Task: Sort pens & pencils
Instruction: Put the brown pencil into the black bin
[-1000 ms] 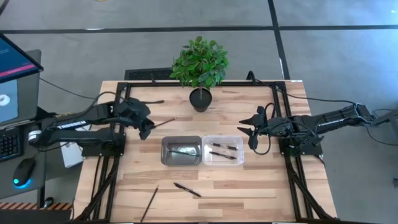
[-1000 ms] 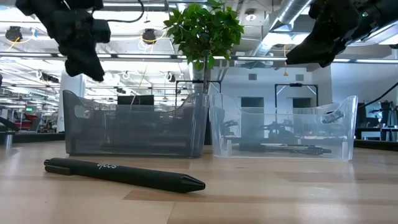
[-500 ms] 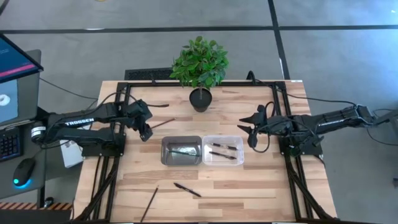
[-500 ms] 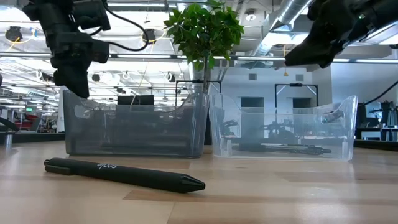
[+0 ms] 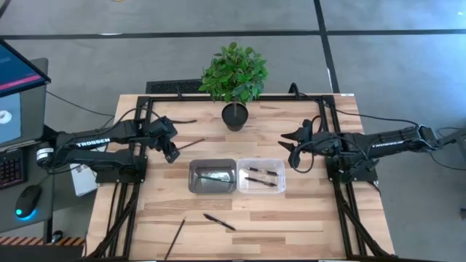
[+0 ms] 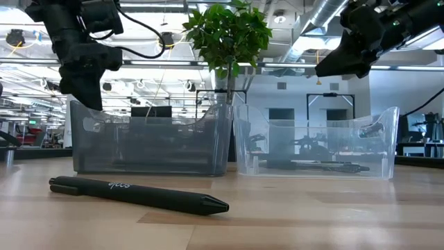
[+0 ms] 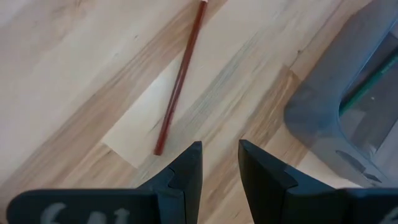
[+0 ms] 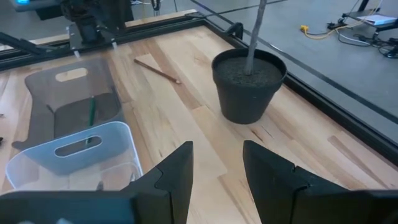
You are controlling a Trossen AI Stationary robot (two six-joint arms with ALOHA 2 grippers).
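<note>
Lying just beyond the left fingers point(image 7: 219, 180): a pencil point(image 7: 180, 78).

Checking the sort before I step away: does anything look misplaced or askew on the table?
Nothing spilled or damaged. Three items remain loose: a pencil beside the left gripper, plus a pen and another pencil near the front edge, outside both bins.
</note>
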